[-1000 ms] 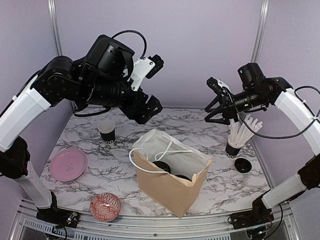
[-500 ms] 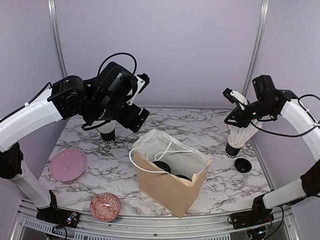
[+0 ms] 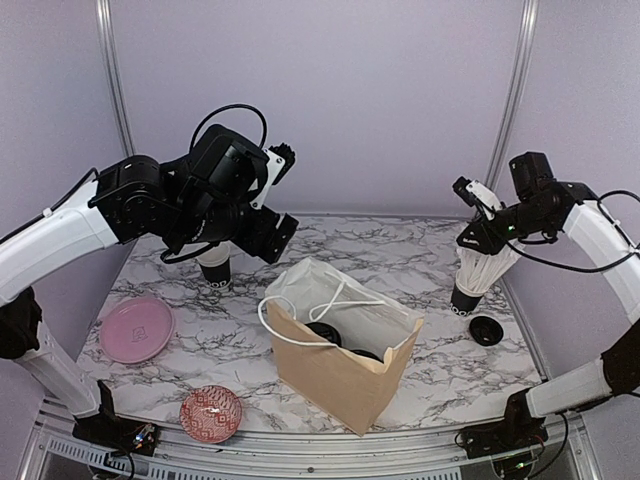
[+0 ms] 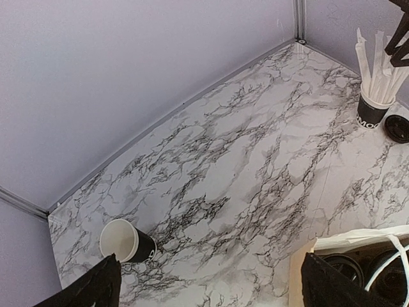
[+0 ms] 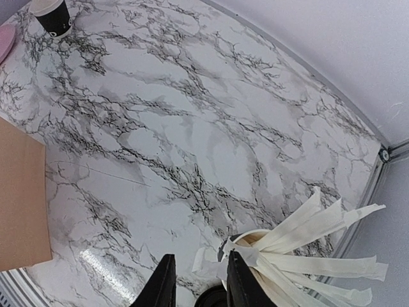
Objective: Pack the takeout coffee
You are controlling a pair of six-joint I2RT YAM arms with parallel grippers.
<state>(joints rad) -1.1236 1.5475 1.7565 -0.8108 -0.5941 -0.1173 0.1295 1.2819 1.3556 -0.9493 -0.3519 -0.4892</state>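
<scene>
One takeout coffee cup (image 3: 213, 268), black with a white inside, stands at the back left, partly hidden by my left arm. It also shows in the left wrist view (image 4: 128, 242) and the right wrist view (image 5: 54, 16). Two more black cups (image 3: 340, 340) sit inside the brown paper bag (image 3: 330, 375). My left gripper (image 3: 268, 238) is open wide and empty, in the air between the cup and the bag (image 4: 211, 288). My right gripper (image 3: 470, 238) hangs over the straw cup (image 3: 465, 298), its jaws narrow but apart, with a straw end between them (image 5: 199, 278).
A small black lid (image 3: 486, 330) lies right of the straw cup. A pink plate (image 3: 136, 328) and a red patterned bowl (image 3: 210, 412) lie at the front left. The bag has white string handles and stands in the middle front.
My left arm has dropped and pulled back left, toward the lone cup. My right arm has swung right and down onto the straws, and its jaws have narrowed.
</scene>
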